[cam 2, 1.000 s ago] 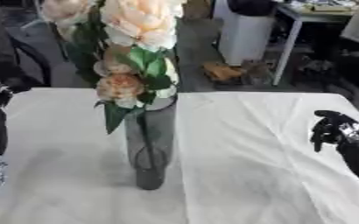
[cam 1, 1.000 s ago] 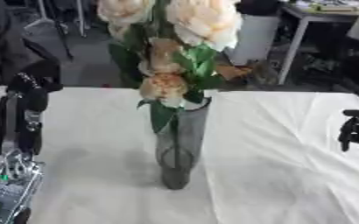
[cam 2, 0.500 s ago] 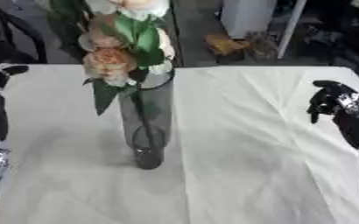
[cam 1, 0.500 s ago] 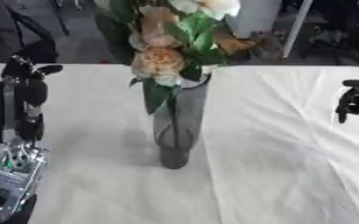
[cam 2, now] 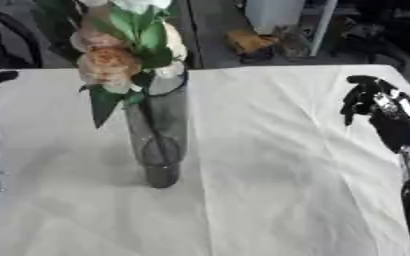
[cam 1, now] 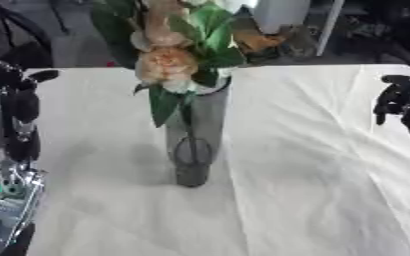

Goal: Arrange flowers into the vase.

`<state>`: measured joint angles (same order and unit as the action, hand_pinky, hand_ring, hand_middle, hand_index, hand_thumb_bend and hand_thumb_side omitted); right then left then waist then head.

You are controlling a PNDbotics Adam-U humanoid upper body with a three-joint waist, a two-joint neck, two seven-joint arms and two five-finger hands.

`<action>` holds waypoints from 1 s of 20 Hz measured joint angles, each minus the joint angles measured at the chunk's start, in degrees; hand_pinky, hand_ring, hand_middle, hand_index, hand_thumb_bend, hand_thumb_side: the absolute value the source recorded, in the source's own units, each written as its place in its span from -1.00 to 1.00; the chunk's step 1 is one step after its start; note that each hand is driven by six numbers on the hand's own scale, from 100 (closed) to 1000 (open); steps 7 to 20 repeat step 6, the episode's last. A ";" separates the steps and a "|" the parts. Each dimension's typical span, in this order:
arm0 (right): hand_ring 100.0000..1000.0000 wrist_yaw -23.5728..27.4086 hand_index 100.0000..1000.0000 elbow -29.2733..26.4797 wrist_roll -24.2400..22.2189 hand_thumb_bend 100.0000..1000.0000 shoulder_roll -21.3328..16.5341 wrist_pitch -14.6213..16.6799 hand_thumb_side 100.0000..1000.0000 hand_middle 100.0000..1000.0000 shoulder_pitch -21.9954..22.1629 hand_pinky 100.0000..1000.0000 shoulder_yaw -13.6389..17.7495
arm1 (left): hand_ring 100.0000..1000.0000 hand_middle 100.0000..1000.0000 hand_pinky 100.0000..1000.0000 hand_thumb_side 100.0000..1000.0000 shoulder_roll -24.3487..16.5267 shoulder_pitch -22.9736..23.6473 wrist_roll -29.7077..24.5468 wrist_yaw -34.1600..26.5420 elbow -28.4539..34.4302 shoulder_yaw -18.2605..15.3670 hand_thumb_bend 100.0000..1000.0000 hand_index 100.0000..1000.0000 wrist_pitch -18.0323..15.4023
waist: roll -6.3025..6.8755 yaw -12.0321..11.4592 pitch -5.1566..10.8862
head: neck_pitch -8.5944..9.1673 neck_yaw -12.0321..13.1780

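A tall grey glass vase point(cam 1: 194, 145) stands upright in the middle of the white tablecloth point(cam 1: 322, 180). It holds a bunch of flowers point(cam 1: 167, 61): peach and cream blooms with green leaves, the tops cut off by the upper edge. A leaf hangs over the vase's rim. My left hand point(cam 1: 14, 82) is raised at the left edge, well apart from the vase, fingers relaxed and holding nothing. At the right edge my right hand point(cam 2: 371, 99) hovers with its fingers drooping, also holding nothing.
The table's far edge point(cam 1: 313, 66) runs behind the vase. Beyond it are a dark chair point(cam 1: 20, 35), a white table leg point(cam 1: 327, 25) and a brown object point(cam 1: 261, 42) on the floor. Open cloth lies on both sides of the vase.
The camera has tilted down, so the vase, flowers and both hands sit higher in the picture and the blooms are cropped. Neither hand has moved toward the vase.
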<state>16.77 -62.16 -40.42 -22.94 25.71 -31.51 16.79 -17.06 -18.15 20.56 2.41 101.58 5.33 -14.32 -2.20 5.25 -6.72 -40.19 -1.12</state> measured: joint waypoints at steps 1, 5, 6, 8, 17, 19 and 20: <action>-0.14 0.01 0.57 -0.15 -0.06 -1.00 0.00 -0.06 0.26 -0.08 -0.13 -0.49 0.04 | 0.65 0.10 0.32 0.59 0.08 0.00 -0.04 0.00 0.00 -0.01 1.00 0.53 -0.09 | 0.07 -0.03 -0.14 | 0.00 -0.17; -0.14 0.04 0.57 -0.75 -0.23 -1.00 0.00 -0.23 0.26 -0.09 -0.47 -0.49 0.15 | 0.63 0.10 0.31 0.59 0.44 0.00 0.04 0.00 0.05 -0.30 1.00 0.52 -0.46 | 0.32 -0.19 -0.59 | 0.00 -0.68; -0.14 0.04 0.57 -0.85 -0.25 -1.00 0.00 -0.25 0.26 -0.09 -0.60 -0.49 0.15 | 0.63 0.09 0.31 0.59 0.44 0.00 0.02 -0.01 0.11 -0.33 1.00 0.52 -0.51 | 0.38 -0.23 -0.73 | 0.00 -0.82; -0.14 0.04 0.57 -0.85 -0.25 -1.00 0.00 -0.25 0.26 -0.09 -0.60 -0.49 0.15 | 0.63 0.09 0.31 0.59 0.44 0.00 0.02 -0.01 0.11 -0.33 1.00 0.52 -0.51 | 0.38 -0.23 -0.73 | 0.00 -0.82; -0.14 0.04 0.57 -0.85 -0.25 -1.00 0.00 -0.25 0.26 -0.09 -0.60 -0.49 0.15 | 0.63 0.09 0.31 0.59 0.44 0.00 0.02 -0.01 0.11 -0.33 1.00 0.52 -0.51 | 0.38 -0.23 -0.73 | 0.00 -0.82; -0.14 0.04 0.57 -0.85 -0.25 -1.00 0.00 -0.25 0.26 -0.09 -0.60 -0.49 0.15 | 0.63 0.09 0.31 0.59 0.44 0.00 0.02 -0.01 0.11 -0.33 1.00 0.52 -0.51 | 0.38 -0.23 -0.73 | 0.00 -0.82; -0.14 0.04 0.57 -0.85 -0.25 -1.00 0.00 -0.25 0.26 -0.09 -0.60 -0.49 0.15 | 0.63 0.09 0.31 0.59 0.44 0.00 0.02 -0.01 0.11 -0.33 1.00 0.52 -0.51 | 0.38 -0.23 -0.73 | 0.00 -0.82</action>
